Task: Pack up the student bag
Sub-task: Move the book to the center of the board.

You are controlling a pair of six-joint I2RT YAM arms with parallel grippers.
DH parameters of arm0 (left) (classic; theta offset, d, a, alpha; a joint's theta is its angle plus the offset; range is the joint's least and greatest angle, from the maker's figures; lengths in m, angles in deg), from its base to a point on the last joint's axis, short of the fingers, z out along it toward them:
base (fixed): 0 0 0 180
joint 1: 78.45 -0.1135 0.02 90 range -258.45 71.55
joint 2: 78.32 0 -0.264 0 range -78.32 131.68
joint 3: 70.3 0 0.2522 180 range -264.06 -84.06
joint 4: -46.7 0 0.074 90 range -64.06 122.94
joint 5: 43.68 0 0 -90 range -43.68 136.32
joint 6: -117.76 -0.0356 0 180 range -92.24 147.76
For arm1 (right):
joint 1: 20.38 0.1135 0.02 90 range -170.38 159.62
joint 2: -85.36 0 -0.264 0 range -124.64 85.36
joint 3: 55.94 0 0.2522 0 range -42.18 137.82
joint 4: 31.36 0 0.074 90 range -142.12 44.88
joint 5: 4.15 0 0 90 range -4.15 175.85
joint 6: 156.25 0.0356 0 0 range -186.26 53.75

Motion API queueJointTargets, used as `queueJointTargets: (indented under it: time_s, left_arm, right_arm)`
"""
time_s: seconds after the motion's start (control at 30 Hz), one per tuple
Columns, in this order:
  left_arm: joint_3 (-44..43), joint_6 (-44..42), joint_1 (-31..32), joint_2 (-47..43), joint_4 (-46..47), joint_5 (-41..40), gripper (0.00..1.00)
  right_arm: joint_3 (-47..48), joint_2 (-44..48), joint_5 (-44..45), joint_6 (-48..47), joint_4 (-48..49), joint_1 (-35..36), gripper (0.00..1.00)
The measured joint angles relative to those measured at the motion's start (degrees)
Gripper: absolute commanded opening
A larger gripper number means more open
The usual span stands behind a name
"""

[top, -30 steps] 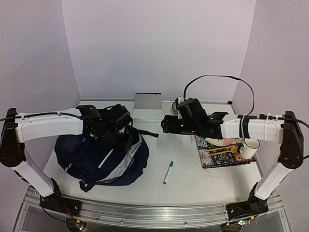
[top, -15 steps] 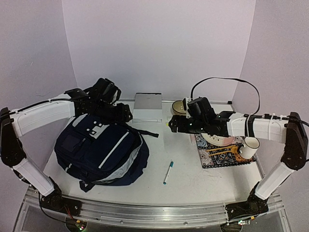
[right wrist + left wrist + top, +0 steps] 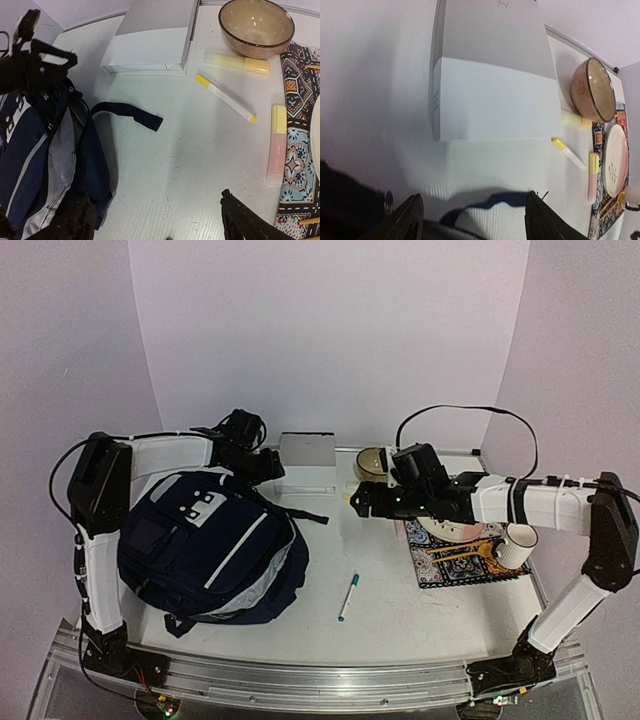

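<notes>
Flat white table (image 3: 400, 610), matt top, with faint scuffs and small dark specks seen in right wrist view. Plain pale lilac back wall (image 3: 330, 330) rises from far edge of table. Matching left wall (image 3: 60, 350) and right wall (image 3: 585, 340) angle in to meet it, making three-sided booth. Thin grey metal strip (image 3: 455, 451) runs along seam between table and back wall. Ribbed aluminium rail (image 3: 320, 680) spans near edge of table. Light even and diffuse; shadows on table soft; back wall brighter at centre, dimmer toward corners.
</notes>
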Motion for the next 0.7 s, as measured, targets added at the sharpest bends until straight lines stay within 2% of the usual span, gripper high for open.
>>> queueJointTargets:
  time_s: [0.23, 0.37, 0.57, 0.7]
  left_arm:
    - [-15.3, -3.3, -2.9, 13.4, 0.6, -1.2, 0.71]
    - [-21.0, -5.0, -3.8, 18.6, 1.0, -2.7, 0.69]
    - [-24.0, -7.1, -3.9, 23.7, 0.9, -0.5, 0.60]
    - [-23.5, -7.7, -3.9, 24.7, 2.2, 3.1, 0.48]
  right_arm:
    - [-1.9, 0.6, -0.8, 0.6, 0.2, 0.0, 0.87]
    - [-1.9, 1.1, -0.9, 0.7, 0.3, 0.0, 0.87]
    - [-1.9, 1.2, -0.9, 0.8, 0.4, 0.0, 0.86]
    - [-1.9, 1.2, -1.0, 0.7, 0.4, 0.0, 0.86]
